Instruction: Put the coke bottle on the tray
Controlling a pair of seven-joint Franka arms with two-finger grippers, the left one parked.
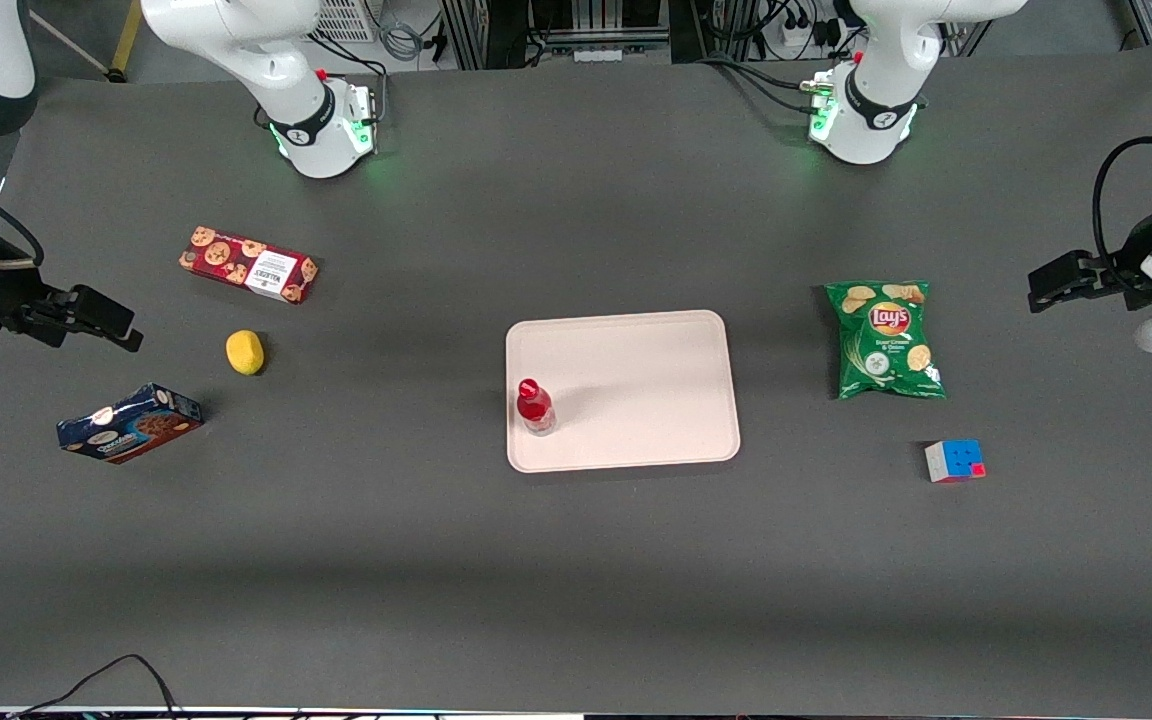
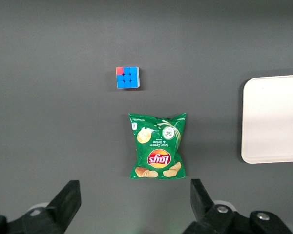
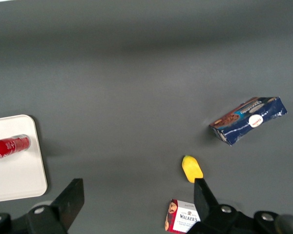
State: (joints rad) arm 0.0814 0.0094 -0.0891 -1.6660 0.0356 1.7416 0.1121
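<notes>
The coke bottle [image 1: 534, 407], clear with a red cap and red label, stands upright on the pale pinkish tray [image 1: 636, 380], at the tray's corner nearest the front camera on the working arm's side. The right wrist view also shows the bottle [image 3: 9, 147] on the tray [image 3: 17, 183]. My right gripper [image 1: 121, 325] is open and empty. It hovers at the working arm's end of the table, well away from the tray, above the bare mat near the lemon [image 1: 245, 352]. In its own view the gripper [image 3: 136, 202] has its fingers spread wide with nothing between them.
A red Walker's cookie box [image 1: 248, 264], the lemon and a blue cookie box [image 1: 129, 423] lie toward the working arm's end. A green Lay's bag [image 1: 886, 338] and a puzzle cube [image 1: 954, 461] lie toward the parked arm's end.
</notes>
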